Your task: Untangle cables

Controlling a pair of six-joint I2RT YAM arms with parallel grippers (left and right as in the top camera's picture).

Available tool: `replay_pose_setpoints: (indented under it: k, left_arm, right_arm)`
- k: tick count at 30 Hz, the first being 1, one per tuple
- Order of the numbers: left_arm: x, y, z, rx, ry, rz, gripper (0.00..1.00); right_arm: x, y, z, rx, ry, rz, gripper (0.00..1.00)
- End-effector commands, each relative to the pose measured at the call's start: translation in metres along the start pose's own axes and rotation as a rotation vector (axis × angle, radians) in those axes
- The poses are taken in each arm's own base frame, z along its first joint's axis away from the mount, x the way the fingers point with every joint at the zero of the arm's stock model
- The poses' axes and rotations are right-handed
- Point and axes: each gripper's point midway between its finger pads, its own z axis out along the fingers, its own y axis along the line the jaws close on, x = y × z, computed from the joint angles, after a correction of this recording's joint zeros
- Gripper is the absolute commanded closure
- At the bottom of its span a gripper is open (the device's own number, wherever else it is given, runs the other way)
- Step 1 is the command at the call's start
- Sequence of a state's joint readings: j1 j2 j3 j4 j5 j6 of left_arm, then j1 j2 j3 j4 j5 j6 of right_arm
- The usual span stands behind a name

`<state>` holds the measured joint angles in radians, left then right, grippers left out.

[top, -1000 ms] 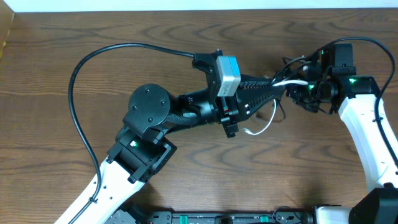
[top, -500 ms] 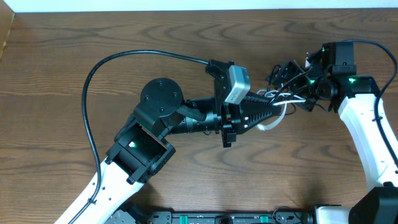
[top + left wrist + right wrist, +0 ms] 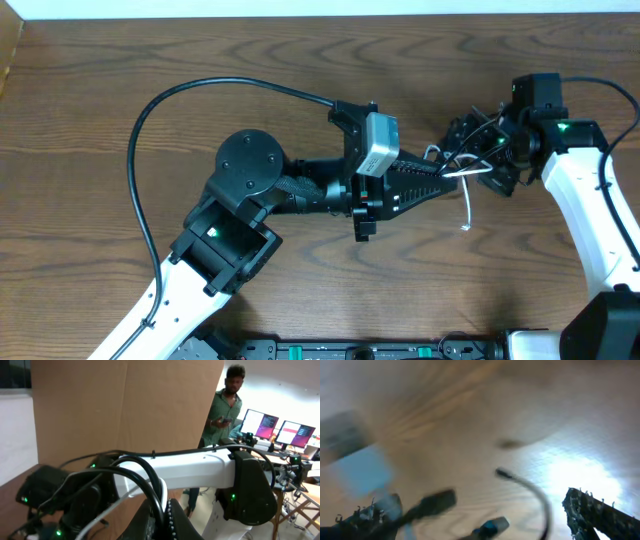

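Observation:
My left gripper (image 3: 447, 177) reaches right across the table's middle and is shut on the cables. In the left wrist view its gripper (image 3: 164, 520) pinches a black cable (image 3: 152, 482) that loops upward, with a white cable (image 3: 165, 494) pressed beside it. Overhead, the white cable (image 3: 467, 205) hangs from the grip toward the table, its free end low. My right gripper (image 3: 478, 152) faces the left one at the tangle. In the blurred right wrist view that gripper (image 3: 485, 515) stands open, its fingers wide apart, with a black plug (image 3: 437, 501) and a blue-tipped plug (image 3: 492, 525) dangling between them.
The left arm's own thick black cable (image 3: 140, 150) arcs over the wooden table (image 3: 90, 100) at the left. The right arm's white link (image 3: 590, 220) runs down the right edge. A cardboard wall (image 3: 125, 405) stands behind the table.
The left gripper has shifted slightly down in the overhead view with the cables. The white loop under it has come undone into one strand hanging down to the right.

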<state>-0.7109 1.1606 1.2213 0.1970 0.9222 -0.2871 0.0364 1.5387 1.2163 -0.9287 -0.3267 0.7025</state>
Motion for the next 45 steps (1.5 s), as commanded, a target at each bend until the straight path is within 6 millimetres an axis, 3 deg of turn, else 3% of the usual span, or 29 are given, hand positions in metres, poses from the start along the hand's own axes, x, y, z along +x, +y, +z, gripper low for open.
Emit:
replay_pose_setpoints:
  k: [1, 7, 13, 18, 37, 45]
  left_arm:
    - [-0.020, -0.009, -0.012, -0.002, -0.044, 0.073, 0.92]
    - [-0.028, 0.012, -0.027, -0.082, -0.063, 0.088, 0.93]
    - [-0.043, 0.024, -0.049, -0.160, -0.097, 0.128, 0.93]
    - [-0.053, 0.037, -0.069, -0.235, -0.118, 0.153, 0.93]
    - [-0.059, 0.076, -0.108, -0.406, -0.127, 0.139, 0.92]
    - [-0.045, 0.056, -0.100, -0.270, -0.064, 0.093, 0.93]
  right_arm:
    - [-0.003, -0.015, 0.000, 0.083, -0.014, -0.045, 0.01]
    - [0.012, -0.030, -0.002, 0.142, 0.054, -0.149, 0.01]
    - [0.006, -0.058, -0.008, 0.297, 0.014, -0.153, 0.01]
    - [0.005, -0.060, -0.009, 0.311, 0.007, -0.153, 0.01]
    - [0.025, -0.033, -0.003, 0.143, 0.112, -0.138, 0.01]
    - [0.012, -0.007, 0.000, 0.020, 0.064, -0.102, 0.01]
